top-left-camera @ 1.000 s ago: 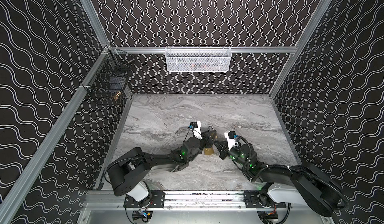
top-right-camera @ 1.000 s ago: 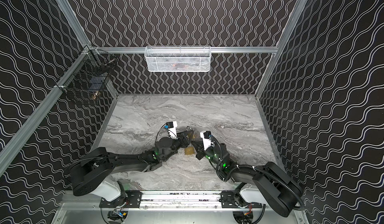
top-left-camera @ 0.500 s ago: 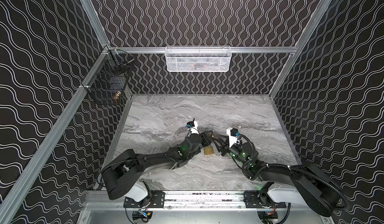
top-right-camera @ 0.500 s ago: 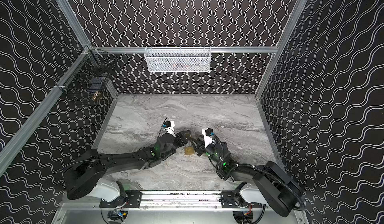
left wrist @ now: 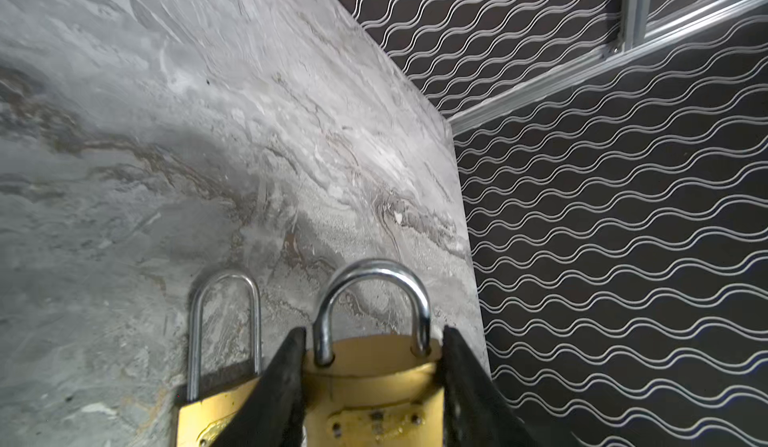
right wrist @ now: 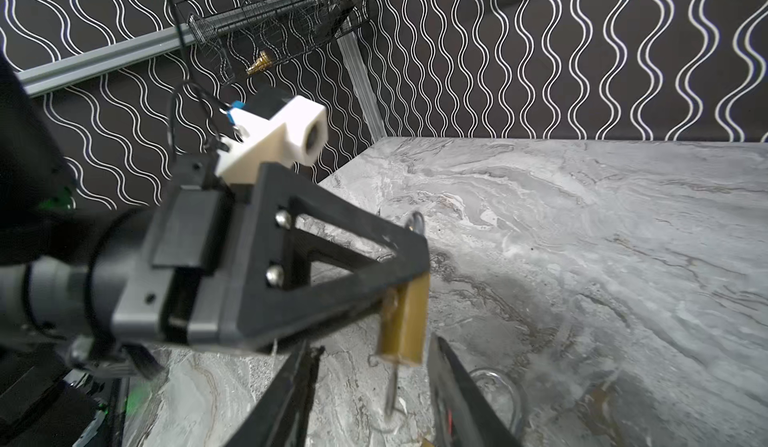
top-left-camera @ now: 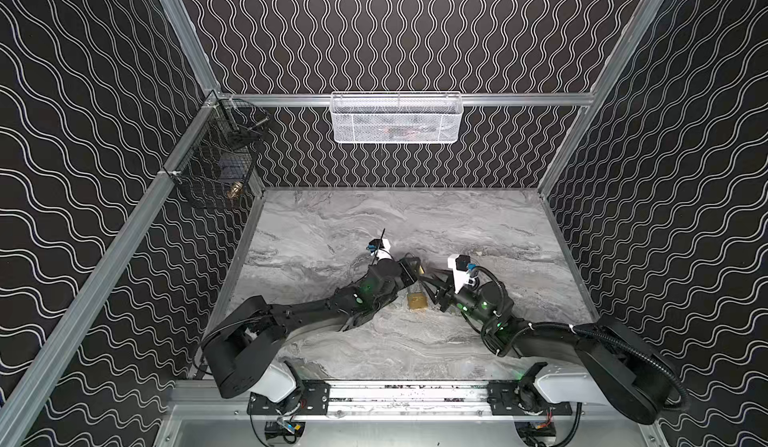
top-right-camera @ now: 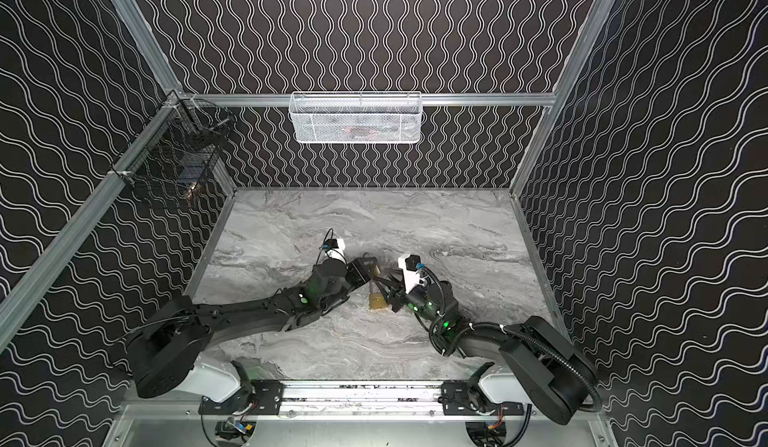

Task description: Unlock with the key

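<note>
Clamping on the brass padlock is seen at the L gripper, lock held above the marble table. R gripper is spread apart, nothing gripped. The key, blurred, is seen hanging under the lock betw. its fingers. 2nd padlock is laid on the table just beside.
</note>
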`<state>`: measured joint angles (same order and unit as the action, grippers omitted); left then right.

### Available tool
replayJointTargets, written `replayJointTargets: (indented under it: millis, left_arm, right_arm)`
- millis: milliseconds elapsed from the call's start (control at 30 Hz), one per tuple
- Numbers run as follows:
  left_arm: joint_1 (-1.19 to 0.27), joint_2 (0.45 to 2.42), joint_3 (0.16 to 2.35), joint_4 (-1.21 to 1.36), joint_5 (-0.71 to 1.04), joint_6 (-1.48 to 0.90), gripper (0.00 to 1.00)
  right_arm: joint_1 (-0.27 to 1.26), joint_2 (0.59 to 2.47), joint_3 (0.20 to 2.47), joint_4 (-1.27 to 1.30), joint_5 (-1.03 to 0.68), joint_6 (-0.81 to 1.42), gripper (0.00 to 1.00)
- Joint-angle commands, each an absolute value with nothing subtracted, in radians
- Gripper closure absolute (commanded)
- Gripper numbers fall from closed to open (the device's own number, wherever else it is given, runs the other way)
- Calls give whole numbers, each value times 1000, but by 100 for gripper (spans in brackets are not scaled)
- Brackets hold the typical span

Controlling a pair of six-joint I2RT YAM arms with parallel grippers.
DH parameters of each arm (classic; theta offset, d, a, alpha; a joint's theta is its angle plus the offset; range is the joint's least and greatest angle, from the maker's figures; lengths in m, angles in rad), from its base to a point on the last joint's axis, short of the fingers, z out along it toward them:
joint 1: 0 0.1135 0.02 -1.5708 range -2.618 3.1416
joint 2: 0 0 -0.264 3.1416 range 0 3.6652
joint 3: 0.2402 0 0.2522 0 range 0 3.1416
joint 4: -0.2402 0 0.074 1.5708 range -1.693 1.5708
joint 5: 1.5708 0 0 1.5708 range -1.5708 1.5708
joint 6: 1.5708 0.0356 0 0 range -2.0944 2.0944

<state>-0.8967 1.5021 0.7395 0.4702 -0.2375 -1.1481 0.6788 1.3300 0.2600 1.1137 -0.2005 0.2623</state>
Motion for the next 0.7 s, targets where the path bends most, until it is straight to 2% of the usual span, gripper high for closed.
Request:
replayJointTargets:
  millis: [0, 67, 200, 333, 600, 667]
  left_arm:
    - [-897, 1521, 745, 596, -174, -1155, 72]
    - [-897, 1526, 743, 609, -158, -1155, 72]
    - [-897, 1527, 734, 636, -150, -1158, 72]
    - [-897, 1522, 729, 652, -141, -1163, 73]
    - [-904, 1494, 721, 650, -143, -1150, 73]
    - [-904, 1497, 720, 651, -141, -1153, 73]
  right_arm:
    - [680, 1335, 273, 1145, -212, 273, 53]
    - [680, 1333, 277, 1129, -200, 272, 54]
    - [680, 1335, 287, 1107, -187, 272, 63]
    - [679, 1342, 298, 1087, -173, 278, 59]
    - [669, 1348, 300, 1081, -169, 290, 58]
    - [667, 1346, 298, 1086, -173, 290, 68]
